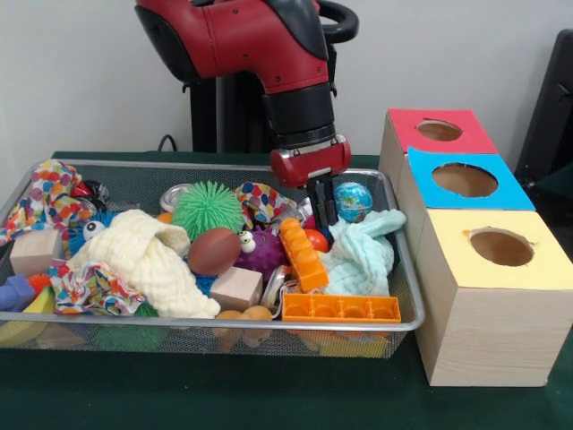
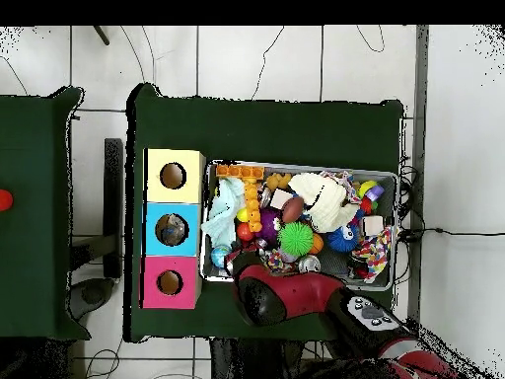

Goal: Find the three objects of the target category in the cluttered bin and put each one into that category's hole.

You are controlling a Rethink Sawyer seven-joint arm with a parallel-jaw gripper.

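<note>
Overhead view: end effector [image 1: 322,211] under arm [image 2: 296,296].

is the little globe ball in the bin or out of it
In the bin. The globe ball sits inside the mesh bin at its far corner, near the coloured boxes, beside the pale green cloth.

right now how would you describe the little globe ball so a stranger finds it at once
Start at the wire mesh bin and go to its far corner nearest the red-topped box. Beside the gripper, above the pale mint cloth, sits the globe ball: the only blue and green sphere printed like a world map.
</note>
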